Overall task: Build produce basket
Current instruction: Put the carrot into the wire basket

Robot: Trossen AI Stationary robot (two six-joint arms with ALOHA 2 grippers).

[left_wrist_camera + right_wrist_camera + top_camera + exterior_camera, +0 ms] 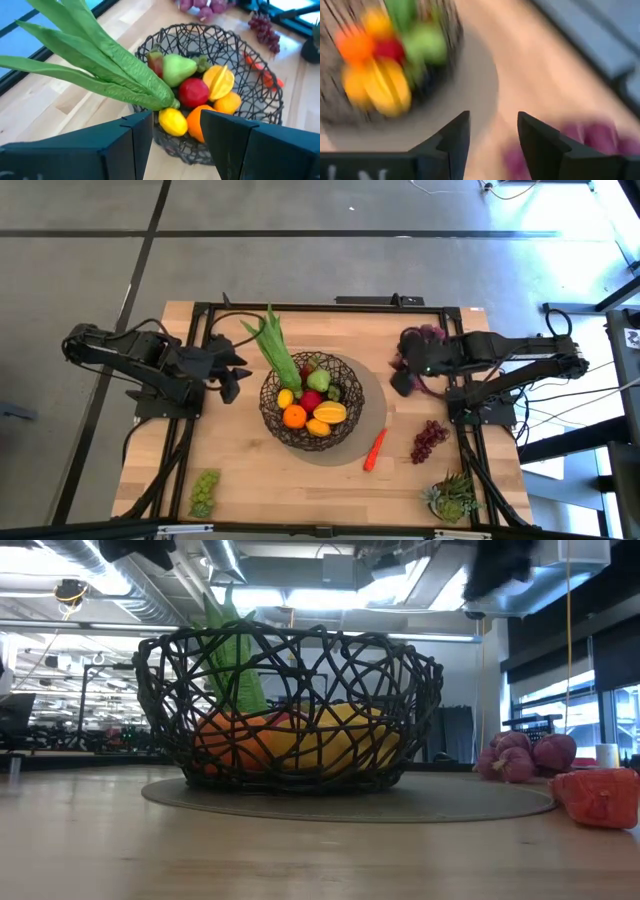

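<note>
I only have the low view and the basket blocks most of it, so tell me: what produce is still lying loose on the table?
Observer: Green grapes lie near the front left corner, apart from the basket.
Operator: Anything on the right?
Observer: Purple grapes lie on the wood there.
Operator: Are the grippers carrying anything?
Observer: No. The left gripper and right gripper are both open and empty, either side of the basket.
</note>
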